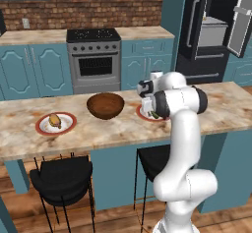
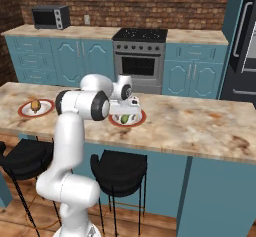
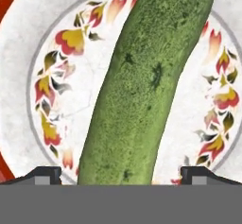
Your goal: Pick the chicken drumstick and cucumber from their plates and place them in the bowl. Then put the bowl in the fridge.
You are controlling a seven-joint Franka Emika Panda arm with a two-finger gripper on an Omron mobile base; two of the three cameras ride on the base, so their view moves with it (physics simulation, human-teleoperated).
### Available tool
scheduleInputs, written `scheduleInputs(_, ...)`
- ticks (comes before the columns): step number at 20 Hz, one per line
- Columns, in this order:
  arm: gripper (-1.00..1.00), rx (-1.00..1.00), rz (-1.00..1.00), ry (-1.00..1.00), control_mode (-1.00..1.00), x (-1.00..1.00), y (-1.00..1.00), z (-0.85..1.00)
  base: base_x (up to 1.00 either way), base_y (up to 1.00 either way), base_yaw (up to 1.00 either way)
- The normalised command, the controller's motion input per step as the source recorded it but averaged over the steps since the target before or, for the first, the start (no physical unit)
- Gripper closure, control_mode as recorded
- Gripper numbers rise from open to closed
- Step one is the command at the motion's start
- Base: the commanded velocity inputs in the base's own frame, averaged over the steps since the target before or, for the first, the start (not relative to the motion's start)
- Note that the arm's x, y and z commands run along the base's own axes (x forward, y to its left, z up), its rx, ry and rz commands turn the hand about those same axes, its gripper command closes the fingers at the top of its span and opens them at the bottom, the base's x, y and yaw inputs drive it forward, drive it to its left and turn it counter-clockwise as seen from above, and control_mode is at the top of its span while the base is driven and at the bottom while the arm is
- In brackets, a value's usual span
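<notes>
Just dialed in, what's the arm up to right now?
The open gripper is down over the cucumber, one of the fingers on each side, nothing gripped. The cucumber lies on its plate on the counter. The drumstick sits on the other plate, and the bowl between them looks empty. The fridge stands open.

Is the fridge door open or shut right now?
Open. In the left base view the fridge shows its grey shelves, with the white-lined door swung out to the right.
</notes>
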Motion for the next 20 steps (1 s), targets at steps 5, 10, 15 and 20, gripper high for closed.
scheduleInputs(5, 1.0, 0.0, 0.0, 0.1, -1.0, 0.08, 0.01, -0.08, 0.0, 0.0, 0.0)
scheduleInputs(10, 1.0, 0.02, 0.02, 0.14, -1.0, 0.01, 0.04, 0.12, 0.0, 0.0, 0.0)
scheduleInputs(15, 1.0, 0.05, 0.1, 0.02, -1.0, -0.07, 0.17, 0.63, 0.0, 0.0, 0.0)
scheduleInputs(20, 1.0, 0.03, 0.15, 0.0, -1.0, -0.14, 0.34, 0.75, 0.0, 0.0, 0.0)
